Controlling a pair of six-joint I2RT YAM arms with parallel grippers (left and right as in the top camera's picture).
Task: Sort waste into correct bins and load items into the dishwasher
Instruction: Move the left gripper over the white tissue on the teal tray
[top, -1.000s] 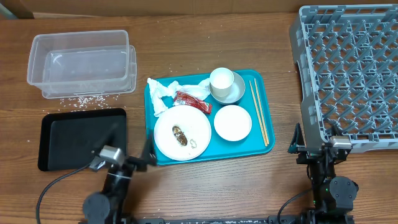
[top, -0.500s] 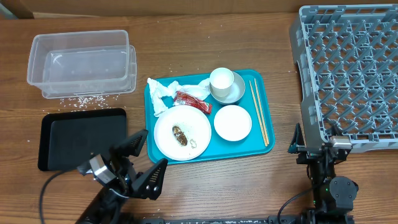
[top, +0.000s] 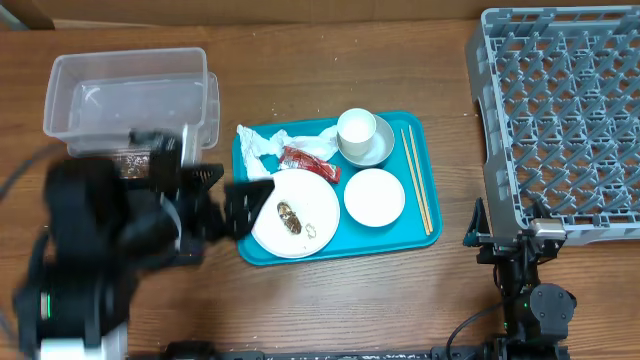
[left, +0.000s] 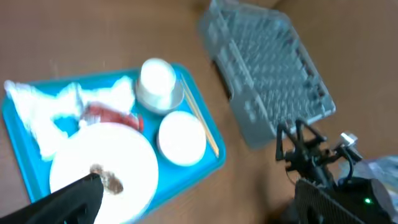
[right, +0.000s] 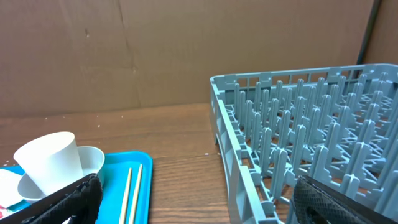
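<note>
**A:** Which hand is working, and is it carrying anything?

**B:** My left hand (left: 196, 186) is hovering empty, fingers spread wide, over the 9 o'clock edge of the large teal plastic tray (top: 395, 236). My right hand (right: 193, 190) is waiting, also spread and empty, at the 7 o'clock corner of the large grey plastic dish rack (top: 560, 110).

**A:** Where is the waste lying?

**B:** The crumpled white paper napkins (top: 265, 148) are lying at the tray's 10 o'clock. The small red wrapper (top: 305, 160) is touching them on their 4 o'clock side. The brown lump (top: 288, 214) is sitting on the round white plate (top: 315, 195), at 6 o'clock of the wrapper.

**A:** What are you taking the step to be?

**B:** I am reading it as a reach for the napkins. I am aiming to come down with the fingers straddling a raised fold, clear of the plate rim, so closing is not dragging the wrapper along. The white cup (top: 356, 128) in its pale grey-green bowl (top: 380, 150) is standing near at 3 o'clock, so I am planning a straight lift. After that I am swinging toward the clear rectangular plastic tub (top: 130, 90) at 10 o'clock on the table (top: 330, 60).
</note>
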